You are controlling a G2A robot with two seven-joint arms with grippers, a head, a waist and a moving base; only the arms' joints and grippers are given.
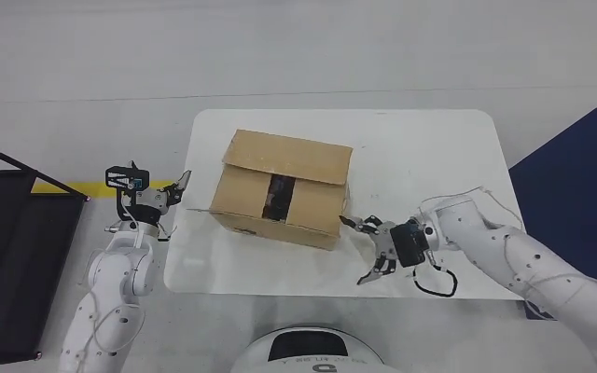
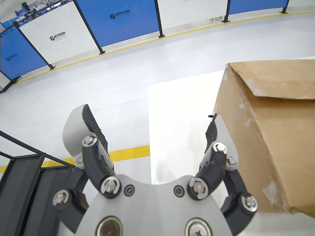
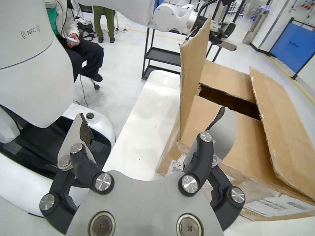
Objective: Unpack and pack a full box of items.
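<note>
Box point(image 1: 280, 186) on table point(image 1: 420, 140), between left hand point(image 1: 176, 203) and right hand point(image 1: 362, 250).

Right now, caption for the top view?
Open left gripper and open right gripper flank a part-opened box on the table.

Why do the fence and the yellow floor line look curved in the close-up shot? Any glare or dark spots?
Left wrist view: a wide lens likely bows the fence and yellow floor line, and the white table glares beside the box. Right wrist view: the gap between the box flaps is too dark to see inside. Top view: even light.
</note>
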